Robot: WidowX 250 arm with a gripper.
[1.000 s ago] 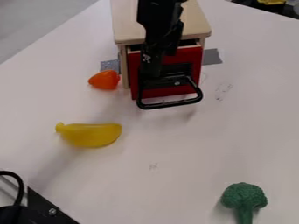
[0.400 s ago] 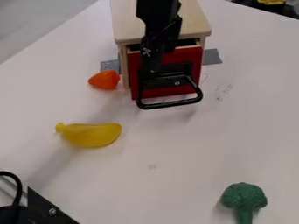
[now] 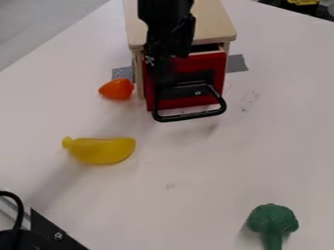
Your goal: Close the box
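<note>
The box stands toward the far end of the pale, smooth surface, between the slanting far left edge and the far right edge. It has a flat, light wooden top with rounded front corners, plain wooden sides and a red front panel, upright or nearly so. A dark gap shows between the top and the upper rim of the panel, so the box is not fully closed. A black handle, bent into a smooth, rounded loop, juts out from the lower part of the panel. The black gripper hangs before the left part of the panel, above the handle; whether it is spread or pressed together, I cannot tell, nor whether it touches the box. Flat patches of grey tape lie at both sides of the box. Just beside its left side lies a smooth, orange toy, blunt and tapering. Nearer the front, left of the middle, rests a curved yellow toy banana with a stubby, rounded stem. A green toy broccoli, its crown bumpy and its stalk plain, lies toward the near right. At the near left are a flat, black bracket with a shiny screw and a looped black cable.
</note>
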